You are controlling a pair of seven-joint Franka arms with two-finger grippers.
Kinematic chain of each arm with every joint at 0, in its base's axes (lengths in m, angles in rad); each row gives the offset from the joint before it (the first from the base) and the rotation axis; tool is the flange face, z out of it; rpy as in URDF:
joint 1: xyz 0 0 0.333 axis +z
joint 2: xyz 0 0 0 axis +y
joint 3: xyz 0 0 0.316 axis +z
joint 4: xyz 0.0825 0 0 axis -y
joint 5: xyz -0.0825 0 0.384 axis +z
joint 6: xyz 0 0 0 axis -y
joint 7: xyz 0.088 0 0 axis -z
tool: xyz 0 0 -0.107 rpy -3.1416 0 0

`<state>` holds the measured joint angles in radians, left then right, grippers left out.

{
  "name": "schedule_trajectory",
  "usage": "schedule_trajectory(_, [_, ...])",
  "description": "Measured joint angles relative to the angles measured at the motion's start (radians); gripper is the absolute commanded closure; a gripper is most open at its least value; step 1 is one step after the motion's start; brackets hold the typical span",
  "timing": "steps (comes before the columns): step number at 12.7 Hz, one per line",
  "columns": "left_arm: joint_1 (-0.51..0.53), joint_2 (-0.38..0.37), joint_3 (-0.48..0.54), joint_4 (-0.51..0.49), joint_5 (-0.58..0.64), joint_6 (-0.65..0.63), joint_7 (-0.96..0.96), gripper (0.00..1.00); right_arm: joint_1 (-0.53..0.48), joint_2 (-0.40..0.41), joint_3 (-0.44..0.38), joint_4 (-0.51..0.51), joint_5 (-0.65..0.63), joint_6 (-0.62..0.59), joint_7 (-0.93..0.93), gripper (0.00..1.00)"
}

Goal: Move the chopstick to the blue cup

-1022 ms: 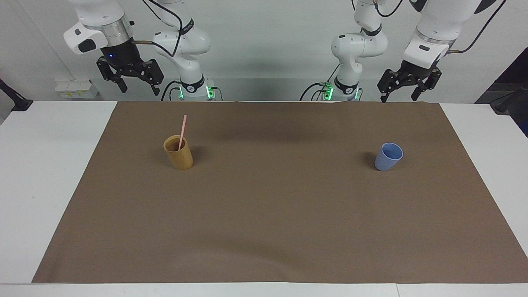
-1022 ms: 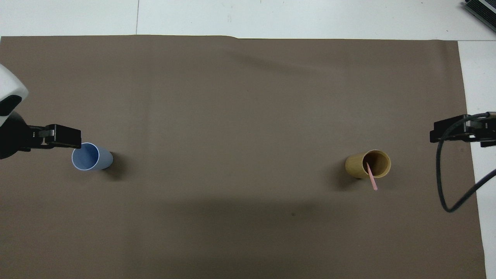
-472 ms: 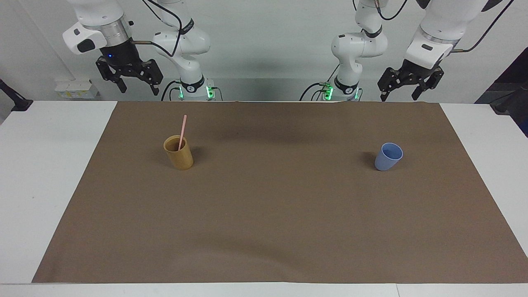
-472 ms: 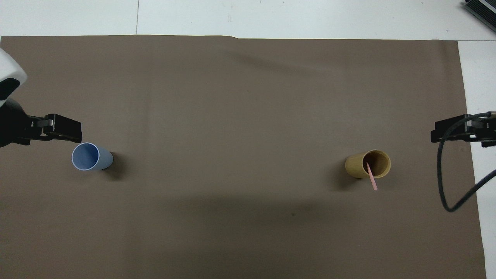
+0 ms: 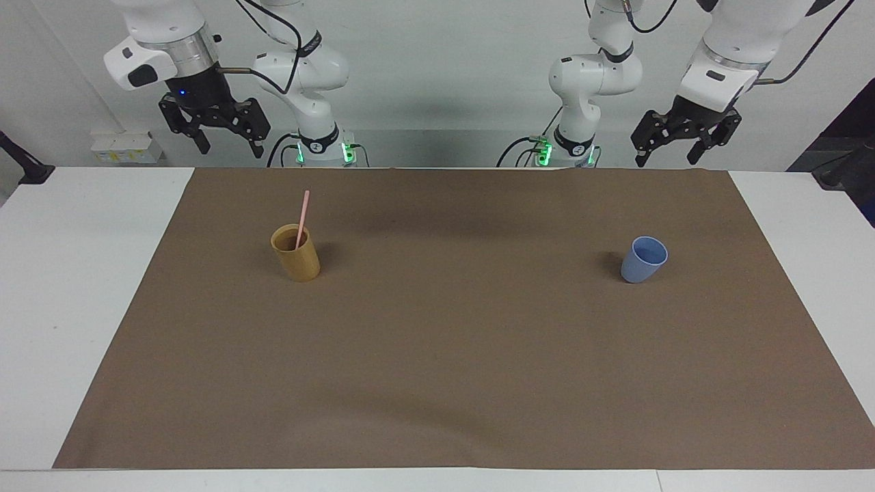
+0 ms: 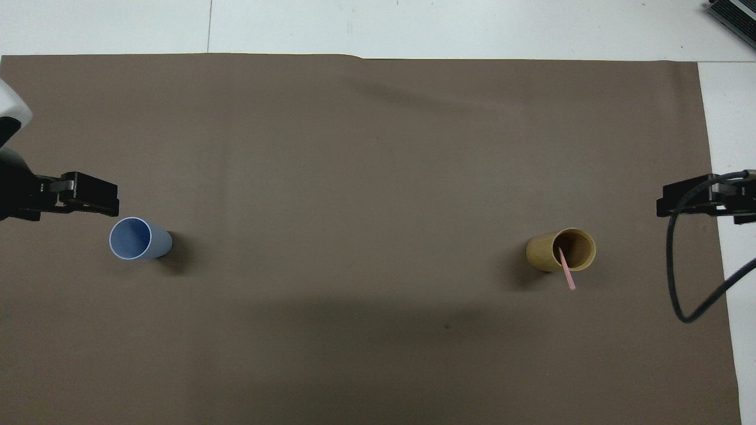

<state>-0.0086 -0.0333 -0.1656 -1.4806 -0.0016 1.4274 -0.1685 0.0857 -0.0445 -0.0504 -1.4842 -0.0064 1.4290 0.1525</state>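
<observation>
The pale pink chopstick [image 5: 301, 219] [image 6: 567, 273] leans in a tan bamboo-like cup [image 5: 296, 258] [image 6: 544, 254] toward the right arm's end of the table. The blue cup [image 5: 642, 261] [image 6: 134, 239] stands upright and holds nothing, toward the left arm's end. My right gripper [image 5: 231, 149] hangs high over the table's edge by the robots, open, holding nothing, well clear of the tan cup. My left gripper [image 5: 665, 160] hangs likewise high, open and holding nothing, over the mat's edge by the robots, apart from the blue cup.
A brown mat [image 5: 437, 355] covers most of the white table [image 5: 61, 287]. A black cable [image 6: 676, 289] loops from the right arm over the mat's edge. A small white box [image 5: 126, 147] sits past the table near the right arm.
The left gripper has risen a little and drifted off the blue cup's rim in the overhead view. The right gripper has hardly moved. Cups and chopstick are unmoved.
</observation>
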Motion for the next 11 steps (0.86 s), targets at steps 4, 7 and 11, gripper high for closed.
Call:
schedule_trajectory(4, [-0.003, -0.003, -0.003, 0.000, -0.012, -0.007, 0.000, 0.00, 0.000, 0.000, 0.000, 0.000, 0.000, 0.000, 0.000, 0.00])
schedule_trajectory(7, [-0.006, -0.003, -0.003, 0.000, -0.014, -0.008, 0.000, 0.00, 0.000, 0.000, 0.000, 0.000, 0.000, 0.000, 0.000, 0.00])
schedule_trajectory(11, [0.006, -0.003, 0.015, 0.000, -0.014, -0.008, -0.014, 0.00, 0.000, 0.000, 0.000, 0.000, 0.000, 0.000, 0.000, 0.00])
